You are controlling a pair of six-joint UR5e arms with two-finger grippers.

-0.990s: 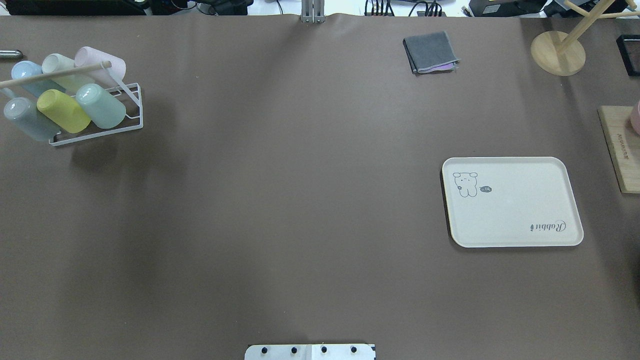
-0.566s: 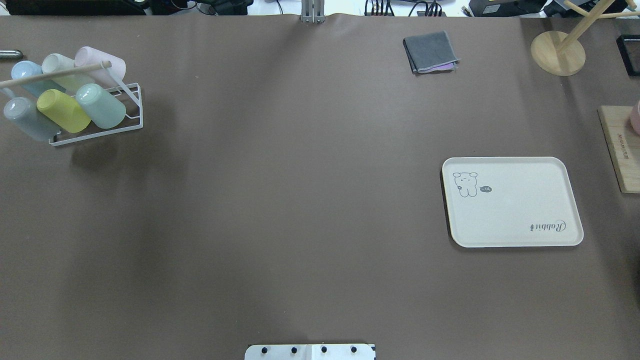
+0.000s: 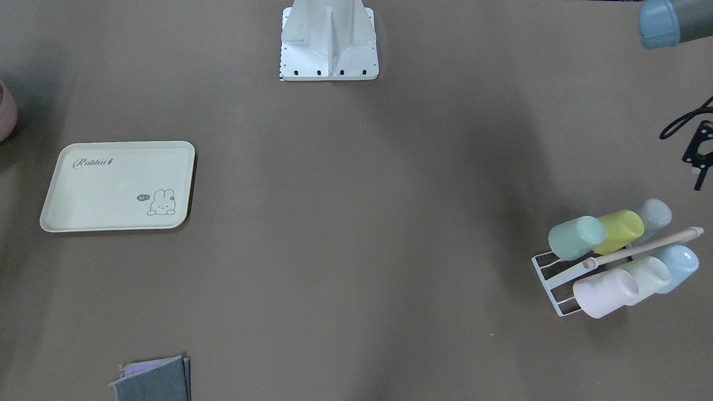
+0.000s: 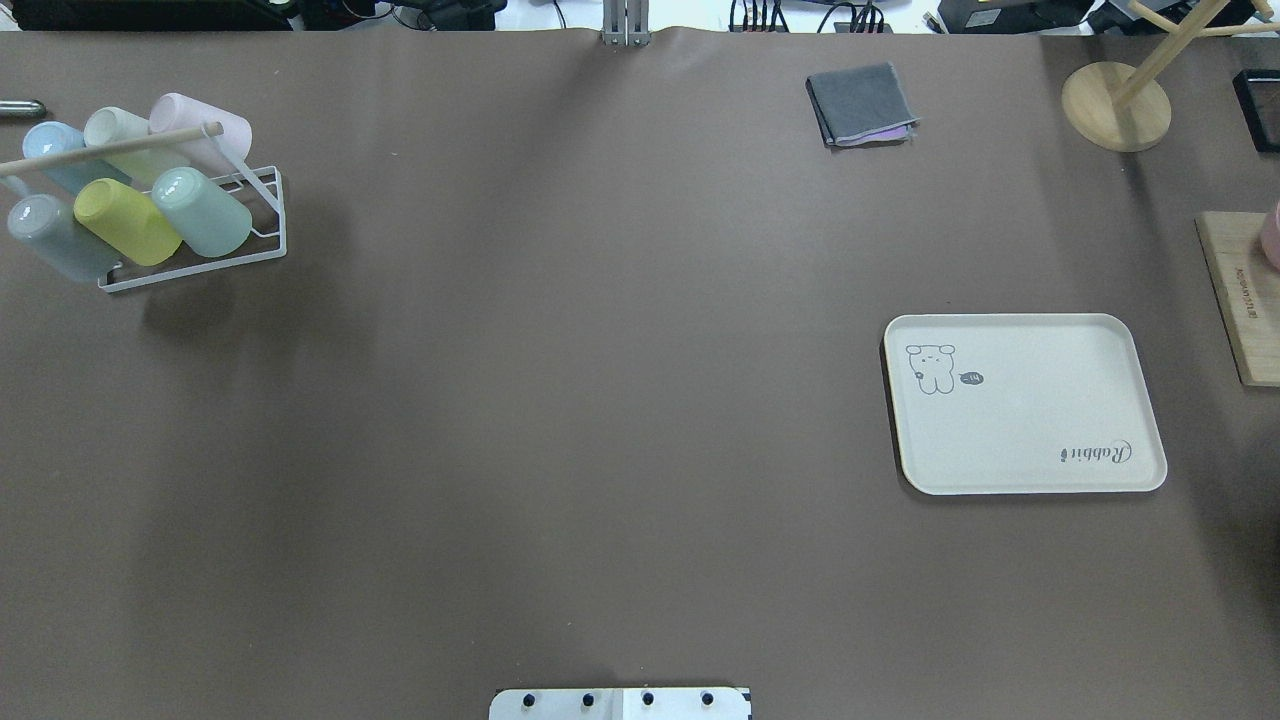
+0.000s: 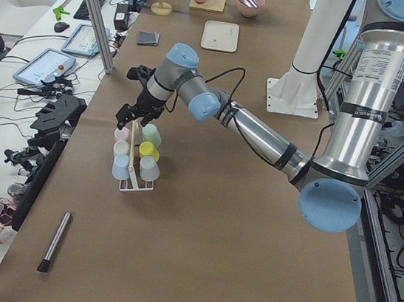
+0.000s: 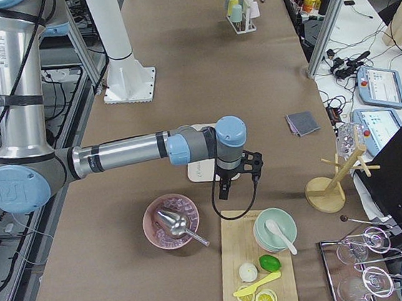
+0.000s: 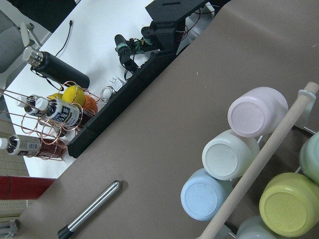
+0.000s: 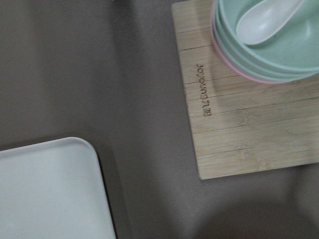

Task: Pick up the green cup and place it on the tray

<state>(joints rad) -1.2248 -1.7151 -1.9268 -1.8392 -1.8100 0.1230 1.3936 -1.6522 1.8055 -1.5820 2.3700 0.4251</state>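
Observation:
The green cup [image 4: 200, 212] is a mint tumbler lying tilted in a white wire rack [image 4: 262, 238] at the table's far left, next to a yellow-green cup [image 4: 128, 222]. It also shows in the front view [image 3: 576, 238], the left side view [image 5: 152, 135] and at the right edge of the left wrist view [image 7: 312, 159]. The cream tray [image 4: 1025, 403] with "Rabbit" script lies bare at the right [image 3: 117, 185]. My left gripper [image 5: 122, 116] hangs high above the table. My right gripper [image 6: 238, 181] hovers between the tray and a wooden board. Both are open.
The rack also holds pink [image 4: 205, 125], whitish-green [image 4: 115, 128], blue [image 4: 50, 145] and grey [image 4: 50, 235] cups under a wooden rod [image 4: 110, 148]. A folded grey cloth [image 4: 860, 103], a wooden stand [image 4: 1115, 105] and a bamboo board [image 4: 1240, 300] with stacked bowls [image 6: 275, 229] are at the right.

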